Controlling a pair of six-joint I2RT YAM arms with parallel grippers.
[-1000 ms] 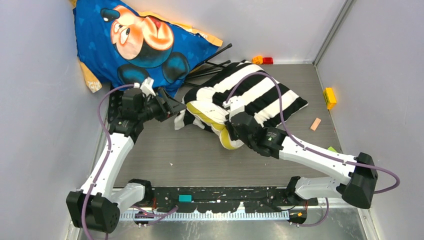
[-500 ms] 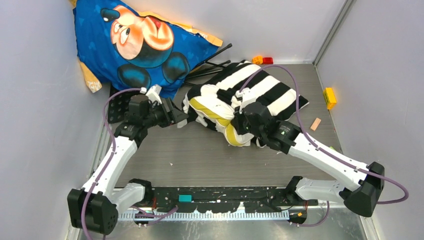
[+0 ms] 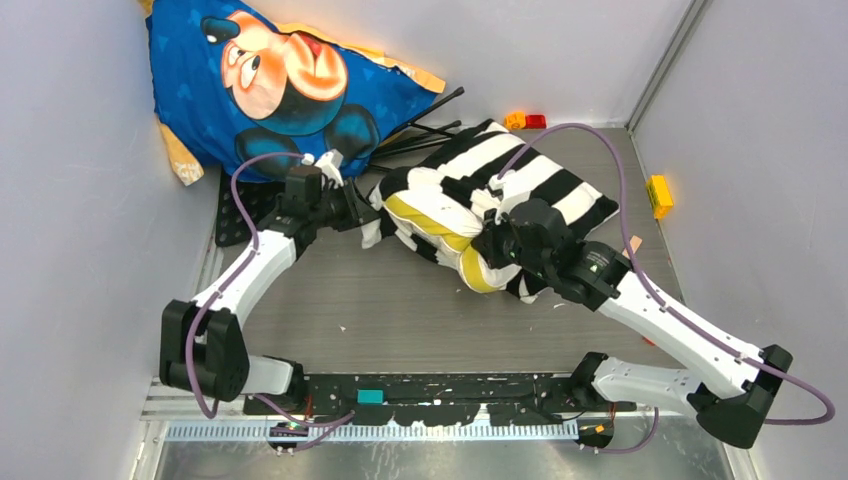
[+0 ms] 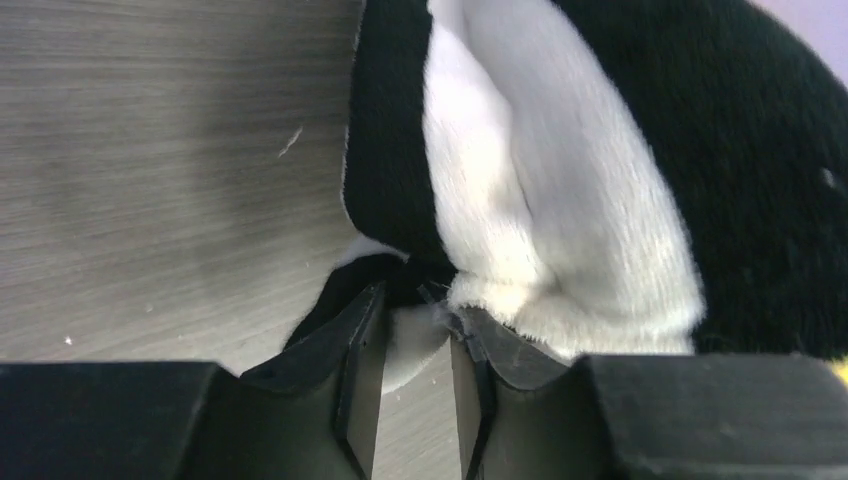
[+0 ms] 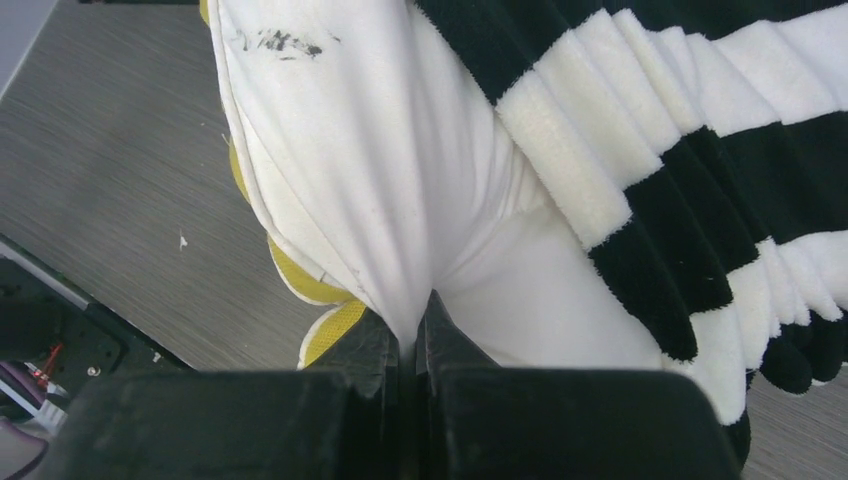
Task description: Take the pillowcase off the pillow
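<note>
Here, our right gripper (image 5: 415, 312) is clenched tight on a fold of the pillow (image 5: 340, 150). The white cloth is drawn into a crease between its closed jaws, and the pillow's yellow edge shows just beside them. Our left gripper (image 4: 415, 300) sits at the pillow's left end with its jaws a little apart around the hem of the pillowcase (image 4: 560, 200). A tuft of fabric lies between the tips, but we cannot tell whether they pinch it. The pillowcase, in broad black and cream stripes, covers the rear of the pillow, while the pillow's near part, white with a yellow band, bulges out bare. Both lie on the grey table (image 3: 400, 310). Behind and left of the pillow leans a blue cushion (image 3: 280, 90) printed with a cartoon mouse, with thin black rods (image 3: 430, 125) between the two. Behind the pillow sit an orange brick (image 3: 515, 119) and a red brick (image 3: 536, 121), and to its right a yellow block (image 3: 659, 194) and a small peach piece (image 3: 631, 247).
</note>
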